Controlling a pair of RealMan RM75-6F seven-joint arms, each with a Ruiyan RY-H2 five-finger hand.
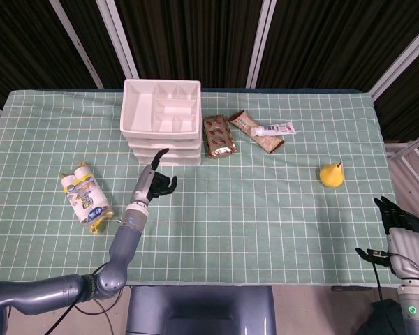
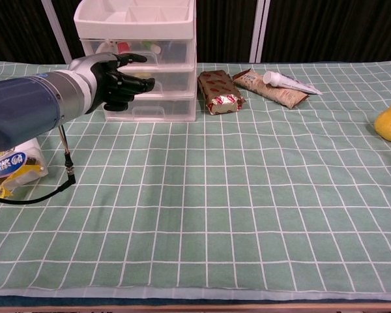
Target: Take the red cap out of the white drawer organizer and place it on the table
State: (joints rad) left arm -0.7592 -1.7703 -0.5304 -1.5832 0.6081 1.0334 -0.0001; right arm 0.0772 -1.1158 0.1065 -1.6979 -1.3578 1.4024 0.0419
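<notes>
Surface: a table under a green cloth with a white grid (image 1: 265, 209).
Organizer: a white set of three stacked clear-fronted drawers (image 1: 161, 125) stands at the back of the surface, left of centre; its open top is split into compartments. All three drawers look closed.
Cap: a red cap (image 2: 123, 47) shows through the front of the top drawer, towards its left side, beside pale items that are too small to identify.
Left hand: the dark left hand (image 2: 120, 77) hangs in front of the drawer fronts, around the level of the middle drawer. One finger points towards the organizer and the others curl loosely inward. It holds nothing. Whether it touches the drawers cannot be told.
Right hand: the right hand (image 1: 399, 222) sits at the surface's far right edge, near the front, well apart from everything. Its fingers are spread open, and it is empty.
Other things: a yellow-and-white pack (image 1: 85, 195) at left; two snack packets (image 1: 220, 137) and a tube (image 1: 272, 129) right of the organizer; a yellow pear (image 1: 331, 174) at right.
</notes>
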